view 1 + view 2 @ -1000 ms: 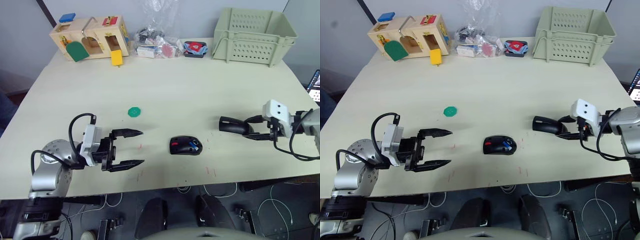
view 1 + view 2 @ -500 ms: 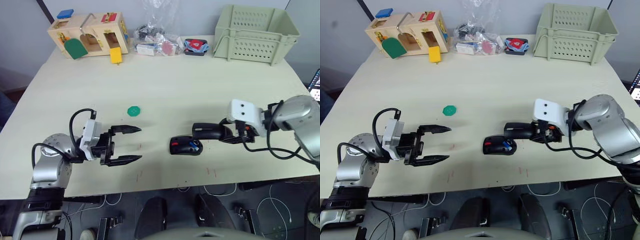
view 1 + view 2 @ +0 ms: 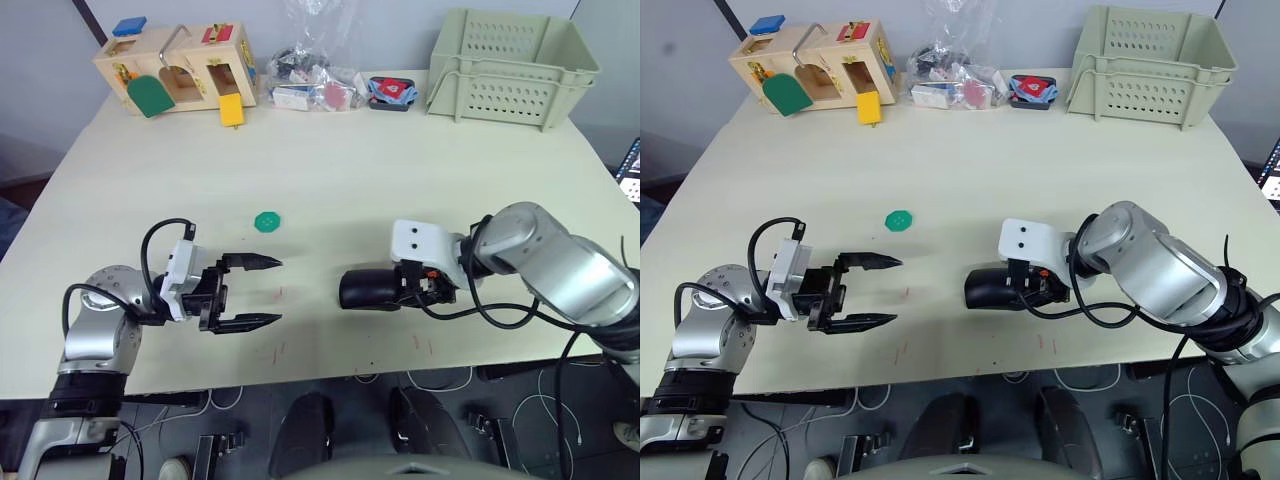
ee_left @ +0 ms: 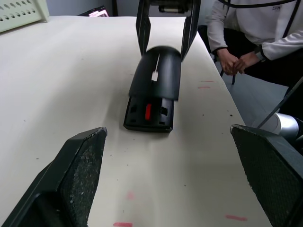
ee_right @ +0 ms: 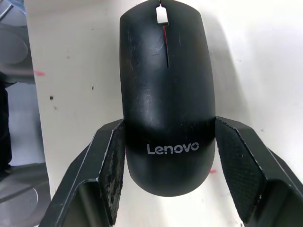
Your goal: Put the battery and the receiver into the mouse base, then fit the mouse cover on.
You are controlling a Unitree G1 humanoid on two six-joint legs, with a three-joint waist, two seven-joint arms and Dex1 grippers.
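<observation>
Mouse cover (image 5: pixel 165 94), clamped in my right hand (image 3: pixel 420 283), sits over the mouse base (image 4: pixel 148 112) mid-tabletop (image 3: pixel 400 170). Fitting step; next, press it flush. Left hand (image 3: pixel 250 293) waits apart.

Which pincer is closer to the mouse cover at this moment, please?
The right pincer: its fingers flank the mouse cover, which sits over the mouse base. The left pincer hovers open, well apart on the cover's left.
</observation>
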